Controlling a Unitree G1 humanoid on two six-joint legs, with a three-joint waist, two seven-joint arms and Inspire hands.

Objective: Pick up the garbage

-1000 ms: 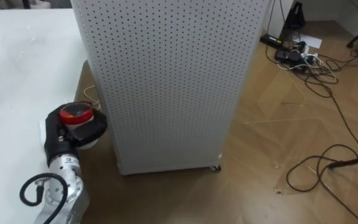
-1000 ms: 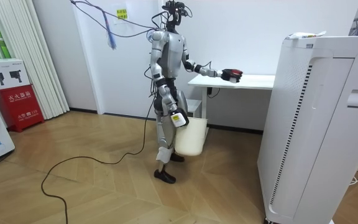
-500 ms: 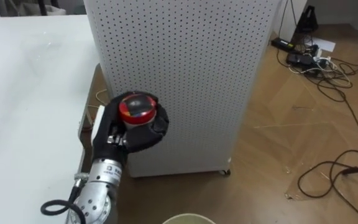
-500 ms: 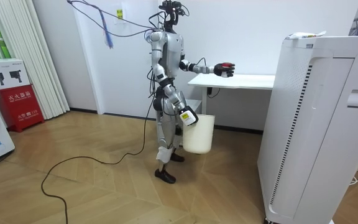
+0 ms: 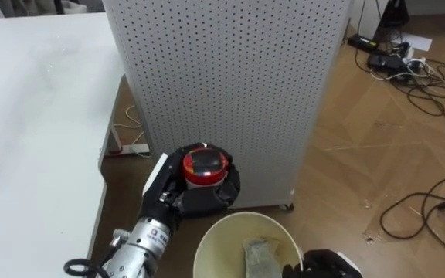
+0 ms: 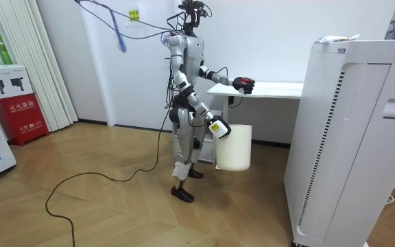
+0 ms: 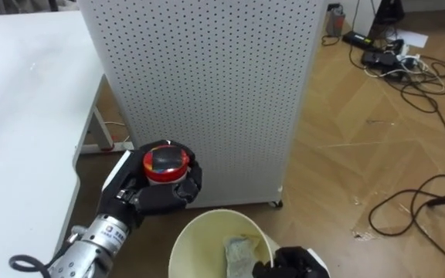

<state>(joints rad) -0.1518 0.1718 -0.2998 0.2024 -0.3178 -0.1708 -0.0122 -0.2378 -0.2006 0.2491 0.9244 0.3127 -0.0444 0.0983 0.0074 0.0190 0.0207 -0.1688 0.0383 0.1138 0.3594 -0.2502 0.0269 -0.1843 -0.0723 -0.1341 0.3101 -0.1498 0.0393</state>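
Observation:
My left hand [image 5: 205, 198] is shut on a small round piece of garbage with a red top [image 5: 205, 164]. It holds the garbage just beyond the far rim of a cream bin [image 5: 207, 235], off the table's edge. A crumpled pale scrap [image 5: 258, 253] lies inside the bin. At the bin's near right rim my right hand [image 5: 321, 264] grips it and holds it up. In the room view I stand by the white table [image 6: 280, 89], left hand [image 6: 242, 84] out in front, with the bin [image 6: 234, 146] raised at hip height.
The white table [image 5: 29, 116] fills the left. A tall white perforated cabinet [image 5: 222, 77] stands straight ahead on small wheels. Cables and a power strip [image 5: 392, 62] lie on the wood floor to the right. A large white appliance [image 6: 348, 137] stands at the room view's right.
My left hand has carried the red-topped garbage away from the table, to the right, towards the bin. My right hand has swung the bin up and forward under it.

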